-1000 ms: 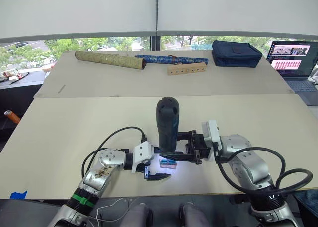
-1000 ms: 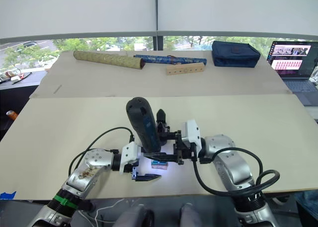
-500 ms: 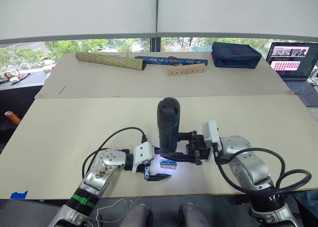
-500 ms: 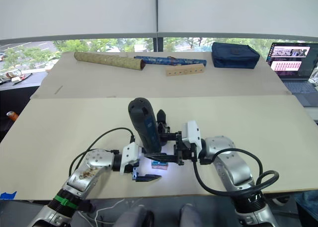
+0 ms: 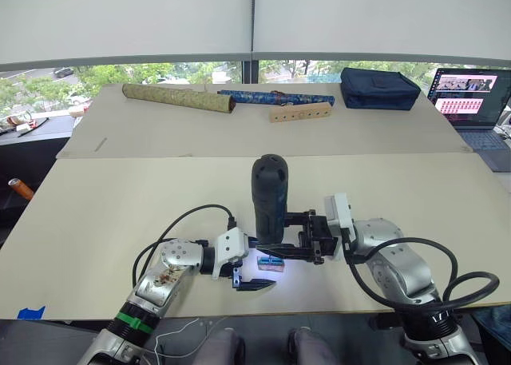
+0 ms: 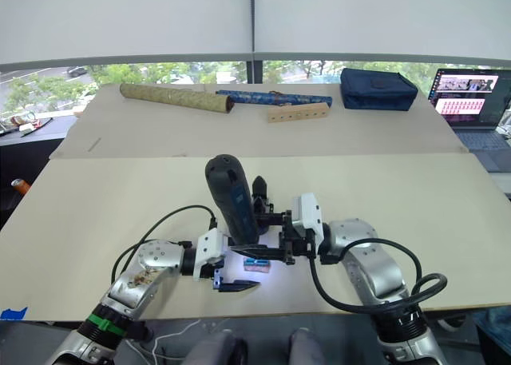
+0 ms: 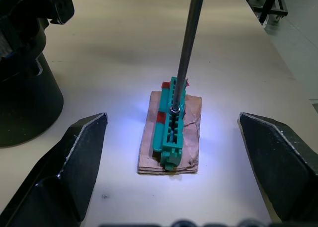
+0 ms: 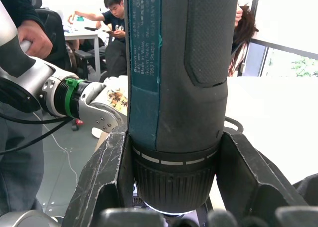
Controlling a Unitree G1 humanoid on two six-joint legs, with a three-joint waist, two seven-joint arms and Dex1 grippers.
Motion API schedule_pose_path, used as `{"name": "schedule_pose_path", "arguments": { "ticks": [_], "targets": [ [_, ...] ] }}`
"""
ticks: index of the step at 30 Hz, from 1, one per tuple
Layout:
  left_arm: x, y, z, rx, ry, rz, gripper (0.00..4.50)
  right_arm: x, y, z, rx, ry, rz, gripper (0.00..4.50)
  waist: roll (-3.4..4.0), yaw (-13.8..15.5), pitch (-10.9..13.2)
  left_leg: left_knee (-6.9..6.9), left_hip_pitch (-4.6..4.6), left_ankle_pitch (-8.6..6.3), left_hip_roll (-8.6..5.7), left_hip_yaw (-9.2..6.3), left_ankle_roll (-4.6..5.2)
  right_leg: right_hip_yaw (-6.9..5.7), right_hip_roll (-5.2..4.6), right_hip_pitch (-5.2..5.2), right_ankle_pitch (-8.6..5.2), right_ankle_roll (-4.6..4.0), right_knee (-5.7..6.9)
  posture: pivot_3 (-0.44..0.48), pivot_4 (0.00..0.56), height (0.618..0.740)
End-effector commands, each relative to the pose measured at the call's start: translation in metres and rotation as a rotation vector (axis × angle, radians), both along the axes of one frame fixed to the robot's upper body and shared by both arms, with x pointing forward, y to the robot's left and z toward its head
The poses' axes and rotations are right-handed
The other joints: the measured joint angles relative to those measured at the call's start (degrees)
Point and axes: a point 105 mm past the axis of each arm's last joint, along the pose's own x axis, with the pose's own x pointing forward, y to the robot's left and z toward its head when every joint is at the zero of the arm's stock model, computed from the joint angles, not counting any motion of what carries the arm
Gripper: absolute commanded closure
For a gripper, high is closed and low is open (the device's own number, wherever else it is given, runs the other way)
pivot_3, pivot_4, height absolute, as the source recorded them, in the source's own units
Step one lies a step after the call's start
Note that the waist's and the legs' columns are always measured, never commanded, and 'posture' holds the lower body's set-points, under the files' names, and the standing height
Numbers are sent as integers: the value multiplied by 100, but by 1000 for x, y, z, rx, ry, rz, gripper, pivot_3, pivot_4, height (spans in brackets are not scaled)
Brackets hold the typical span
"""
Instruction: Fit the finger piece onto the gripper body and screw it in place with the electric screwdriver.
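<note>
Electric screwdriver (image 5: 270,199) upright, clamped by right gripper (image 5: 297,241); bit tip seated in tan-and-green block (image 7: 171,129); left gripper (image 7: 171,172) spread wide, straddling block; gripper body (image 6: 259,192) just behind screwdriver.

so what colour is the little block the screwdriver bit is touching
Green plastic strip with red patches on a tan base, under the electric screwdriver bit. Best seen in the left wrist view.

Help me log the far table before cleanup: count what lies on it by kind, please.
Patterned rolls: 2, olive roll and blue roll
Wooden block with holes: 1
Dark blue pouch: 1
Laptop: 1, at the far table's right edge
Total: 5
</note>
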Motion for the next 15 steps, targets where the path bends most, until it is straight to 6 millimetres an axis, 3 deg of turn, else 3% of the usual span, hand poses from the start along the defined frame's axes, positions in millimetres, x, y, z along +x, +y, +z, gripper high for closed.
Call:
{"name": "schedule_pose_path", "arguments": {
  "ticks": [1, 11, 15],
  "targets": [
    [-2, 0, -7, -6, 41, 10, 16, -3, -1, 21, 51, -53, 28, 2596, 0, -1, 0, 0, 0, 0, 0, 0, 0, 0, -1, 0, 0, 0, 0, 0, 150, 740],
    [-1, 12, 12, -59, -24, 14, 16, -10, 2, 43, 100, -91, 65, 2596, 0, -26, 0, -3, -13, 0, 6, 0, -2, 0, -1, -17, 0, 0, 0, 0, 150, 740],
    [0, 22, 30, -133, -53, 40, 16, -14, 1, 57, 127, -108, 83, 2596, 1, -27, 2, -3, -23, 0, 6, 0, -3, 0, -3, -29, 0, 0, 1, 0, 150, 740]
  ]
}}
